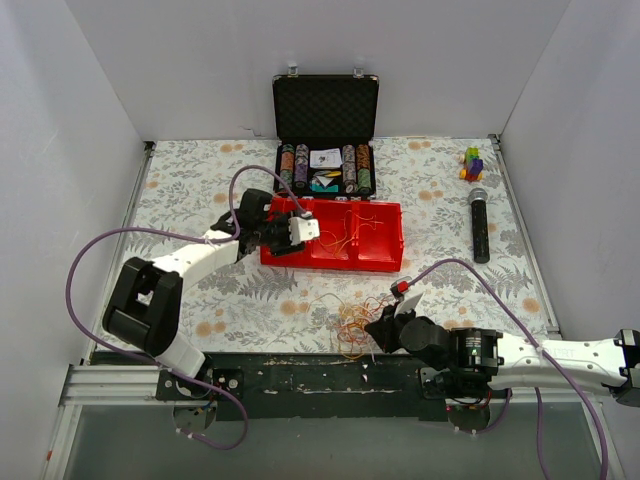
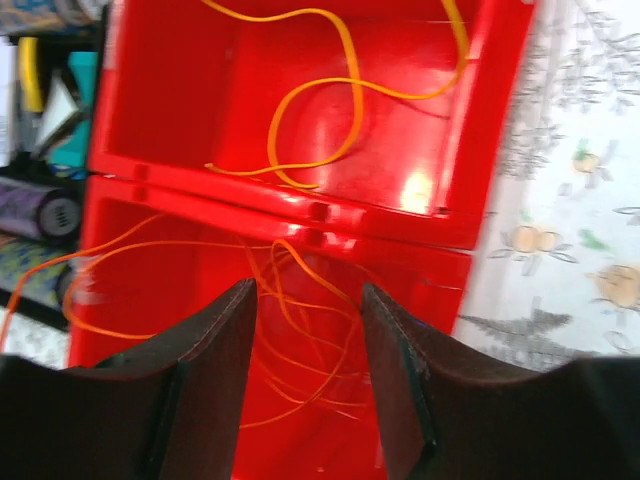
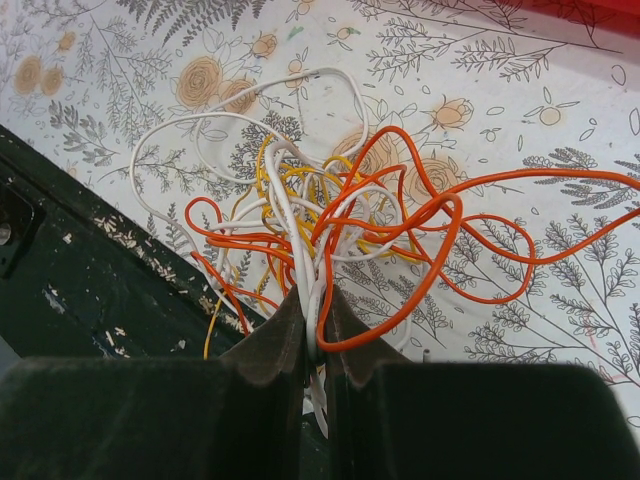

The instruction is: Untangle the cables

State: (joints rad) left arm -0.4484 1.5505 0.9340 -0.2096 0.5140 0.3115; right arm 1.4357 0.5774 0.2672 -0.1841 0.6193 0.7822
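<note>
**Orange, white and yellow knot pinched at the near edge; more wire in the tray**

Noted floral cloth [image 1: 450, 200] over the whole table in the top view. Logged black case [image 1: 326, 95] open at the far edge with chip rows inside. Logged red tray [image 1: 340, 262] just in front of it, with three compartments. Placed microphone [image 1: 480, 225] well right of the tray and toy blocks [image 1: 471, 163] beyond its far end.

Found cables [image 1: 345, 325] as a small knot on the cloth near the front edge, between the tray and the arm bases, apart from the tray. Resolved only thin orange loops from above. Picked out white and yellow strands threaded through the orange only in the right wrist view.

Located right gripper [image 1: 378, 325] at the knot's right side. Could not read its closure from above. Saw in its own wrist view both fingers pressed together on a white strand [image 3: 312, 285], with the rest of the knot fanned out past the tips.

Located left gripper [image 1: 305, 228] over the tray's left compartment. Saw in the left wrist view fingers partly open with nothing between them. Saw loose orange wires [image 2: 300, 330] on the tray floor beneath; cannot tell whether touching. Also noted a yellow-orange loop [image 2: 335, 100] beyond the divider, faint from above.
</note>
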